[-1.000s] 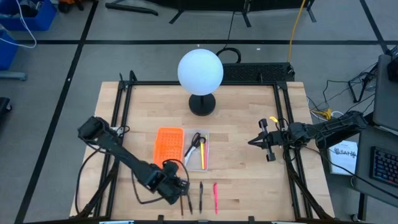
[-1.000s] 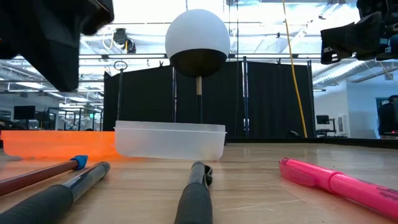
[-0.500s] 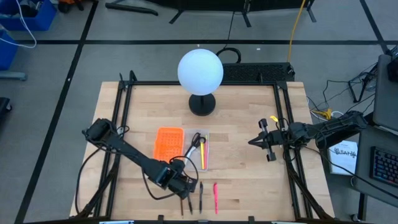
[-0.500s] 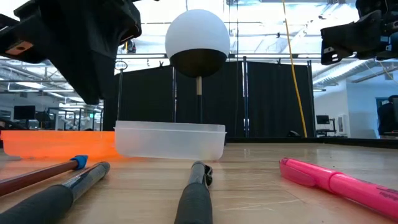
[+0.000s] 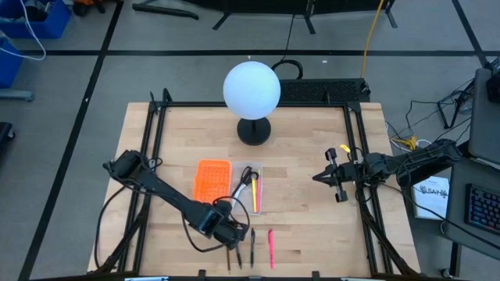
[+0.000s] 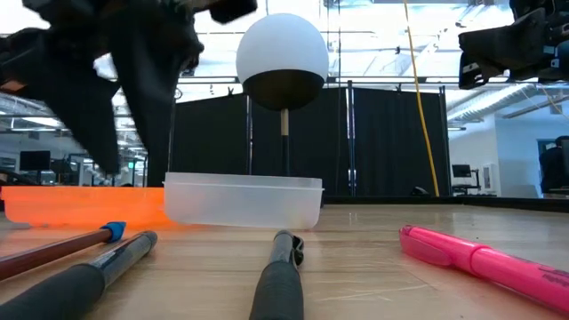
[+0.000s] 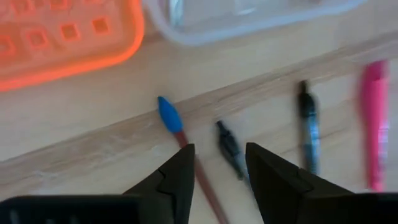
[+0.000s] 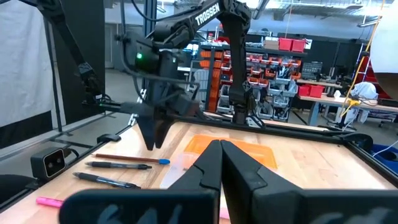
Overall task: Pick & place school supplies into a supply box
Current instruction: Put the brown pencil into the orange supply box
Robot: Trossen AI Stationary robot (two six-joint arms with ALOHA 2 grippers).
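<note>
The left gripper hung empty and part open over the loose pens at lower centre, apparently to straddle the brown pencil. The supply box sat just above them, scissors already inside. The right gripper, closed and empty, waited at the right.

White globe lamp on a round black base, standing upright at the far middle of the wooden table; black frame rails along the table's sides; a yellow cable hanging behind; keyboard at far right
</note>
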